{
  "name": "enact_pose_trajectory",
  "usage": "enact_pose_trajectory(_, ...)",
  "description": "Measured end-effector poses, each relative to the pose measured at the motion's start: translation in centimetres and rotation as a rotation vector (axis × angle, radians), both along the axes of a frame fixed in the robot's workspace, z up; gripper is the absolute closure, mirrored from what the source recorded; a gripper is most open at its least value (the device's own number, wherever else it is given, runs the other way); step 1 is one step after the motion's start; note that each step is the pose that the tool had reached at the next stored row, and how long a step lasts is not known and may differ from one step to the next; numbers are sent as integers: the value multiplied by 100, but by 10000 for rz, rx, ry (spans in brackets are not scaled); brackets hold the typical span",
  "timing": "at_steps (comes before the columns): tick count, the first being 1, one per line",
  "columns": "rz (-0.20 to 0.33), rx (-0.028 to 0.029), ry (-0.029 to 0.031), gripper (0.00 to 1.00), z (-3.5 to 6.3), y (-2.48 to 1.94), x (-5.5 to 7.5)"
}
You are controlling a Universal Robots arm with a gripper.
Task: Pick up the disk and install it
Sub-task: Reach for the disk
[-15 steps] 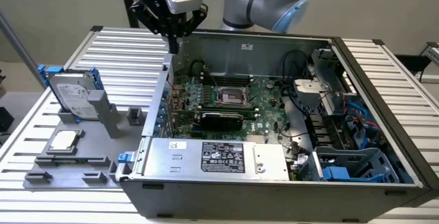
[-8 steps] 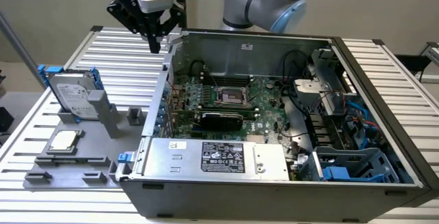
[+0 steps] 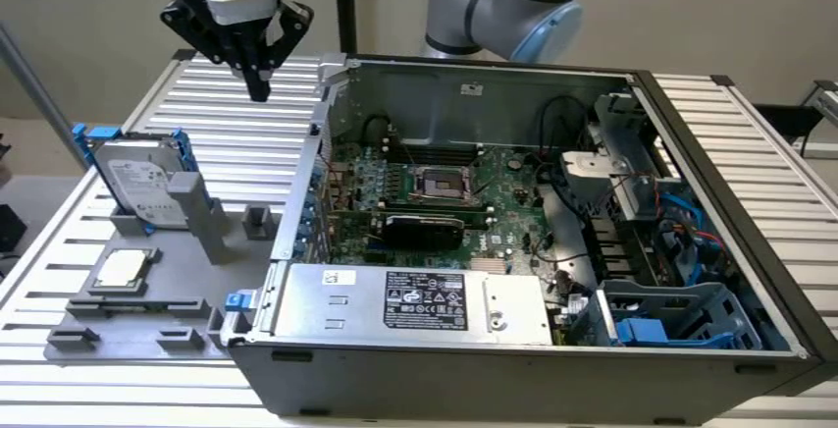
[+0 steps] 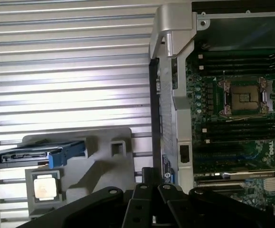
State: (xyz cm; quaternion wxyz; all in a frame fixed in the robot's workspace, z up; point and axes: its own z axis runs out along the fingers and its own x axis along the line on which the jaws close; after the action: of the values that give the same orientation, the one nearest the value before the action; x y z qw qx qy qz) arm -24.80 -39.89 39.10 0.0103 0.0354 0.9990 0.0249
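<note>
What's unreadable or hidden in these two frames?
1. Disk label print: exterior view, too small to read.
2. Disk's lower edge: exterior view, sunk in the grey holder.
3. Disk's label face: wrist view, seen edge-on.
4. Blue drive cage floor: exterior view, hidden by the case wall.

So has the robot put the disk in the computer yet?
Not yet; nothing looks done. The disk stands untouched in its grey holder. The gripper hangs shut and empty above the table, beside the open computer. Picking up and installing are both left.
</note>
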Motion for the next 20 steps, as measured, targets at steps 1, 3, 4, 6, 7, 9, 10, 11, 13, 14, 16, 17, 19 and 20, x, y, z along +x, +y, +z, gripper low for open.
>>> enact_pose_trajectory(1,1,1,-1,89,-3,0,-46)
enact_pose_trajectory(3,1,0,0,89,-9,1,-134)
enact_pose_trajectory(4,1,0,0,89,-12,1,-180)
enact_pose_trajectory(6,1,0,0,89,-20,3,-269)
enact_pose_trajectory(7,1,0,-1,89,-24,3,-318)
enact_pose_trajectory(9,1,0,0,89,-32,5,-408)
enact_pose_trajectory(10,0,-1,0,89,-35,6,-454)
enact_pose_trajectory(11,1,-1,0,89,-40,7,-498)
enact_pose_trajectory(13,1,-2,0,89,-48,9,-588)
enact_pose_trajectory(14,1,-2,-1,89,-53,11,-634)
enact_pose_trajectory(16,1,-4,0,89,-63,14,-725)
enact_pose_trajectory(17,2,-5,-1,89,-69,16,-771)
enact_pose_trajectory(19,1,-8,0,89,-79,20,-862)
enact_pose_trajectory(20,1,-10,-1,89,-85,23,-907)
